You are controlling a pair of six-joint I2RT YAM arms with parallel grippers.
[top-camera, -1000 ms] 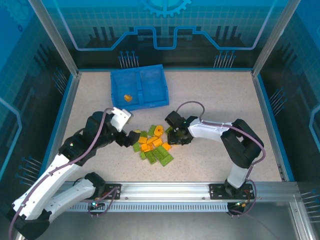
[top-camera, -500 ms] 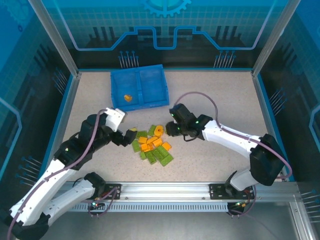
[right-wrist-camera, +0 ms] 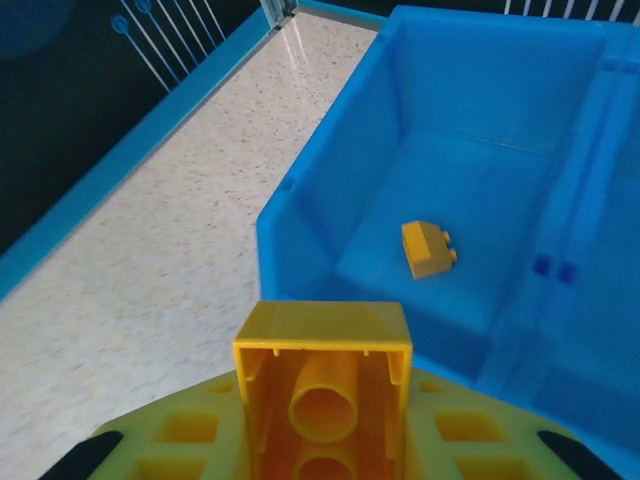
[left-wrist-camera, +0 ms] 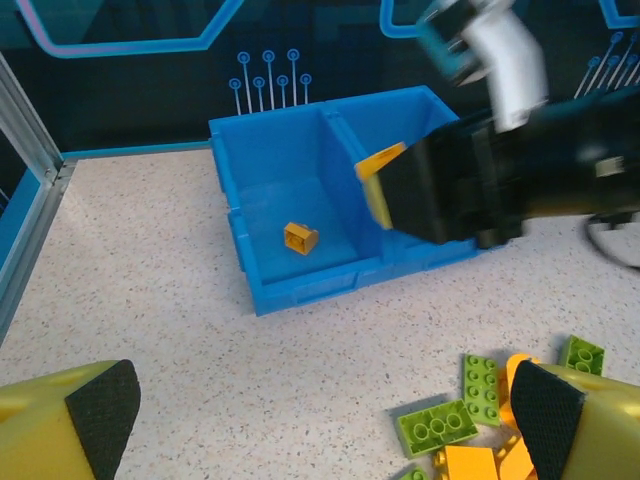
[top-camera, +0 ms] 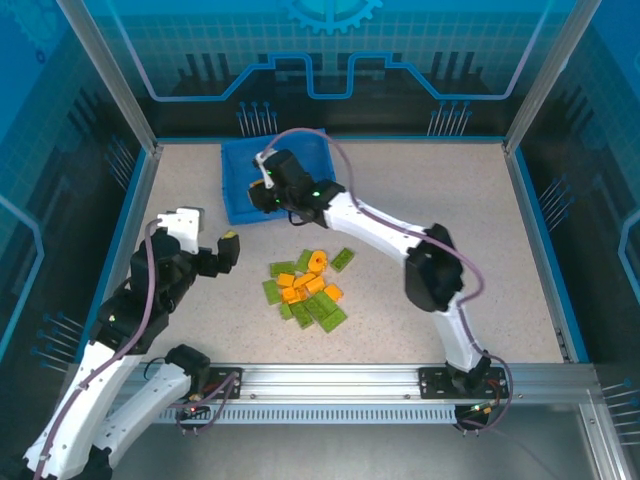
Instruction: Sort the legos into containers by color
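From above, the right hand point(top-camera: 258, 193) hovers over the left compartment point(top-camera: 238, 175) of the blue tray point(top-camera: 232, 215); the left hand point(top-camera: 220, 252) hangs wide open beside the lego pile point(top-camera: 308, 290). In the left wrist view, one orange brick point(left-wrist-camera: 299, 237) lies in that compartment. In the right wrist view, the right hand clamps another orange brick point(right-wrist-camera: 323, 375) above it, presumably to match colors.

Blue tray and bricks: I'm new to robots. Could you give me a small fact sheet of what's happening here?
Tray: blue tray, two compartments, far side of the table
Left compartment, seen from above: one loose orange brick
Right compartment: partly hidden by the right arm
Right gripper: shut on a held orange brick, above the tray's near wall
Left gripper: open, empty, beside the pile
Pile: mixed orange and green bricks on the table, unsorted
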